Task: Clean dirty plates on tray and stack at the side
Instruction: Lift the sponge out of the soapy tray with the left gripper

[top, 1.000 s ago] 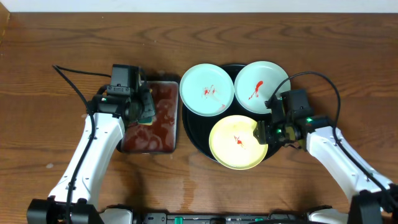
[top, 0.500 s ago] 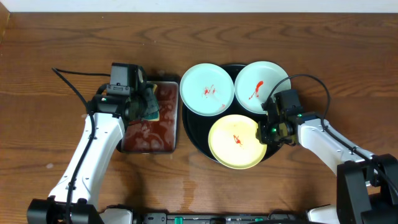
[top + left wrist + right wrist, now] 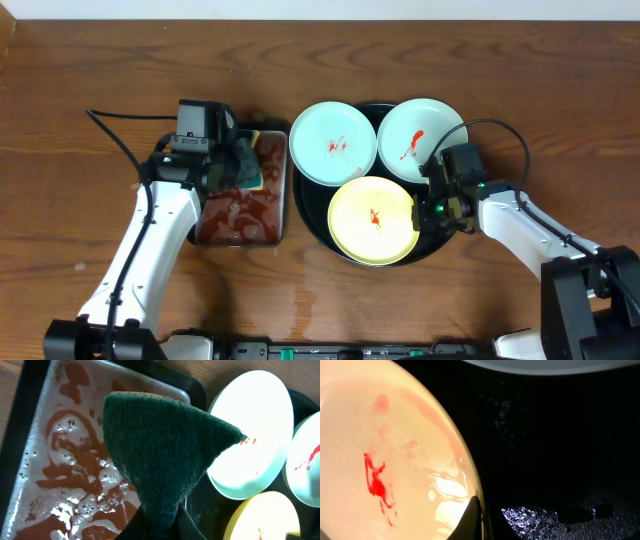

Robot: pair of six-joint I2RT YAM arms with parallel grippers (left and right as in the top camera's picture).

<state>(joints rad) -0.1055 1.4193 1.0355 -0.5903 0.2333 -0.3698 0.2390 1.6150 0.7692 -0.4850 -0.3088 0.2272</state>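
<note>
With the right gripper (image 3: 418, 212) clamped on the rim of the yellow plate (image 3: 372, 220) on the tray (image 3: 308, 205) and the left gripper (image 3: 238, 166) clamped on the sponge (image 3: 165, 455), we judge the grasp step complete and the next move a level lift for scrubbing.

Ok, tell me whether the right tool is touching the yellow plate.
Touching. The right wrist view shows the right tool pinched shut on the rim of the yellow plate.
</note>
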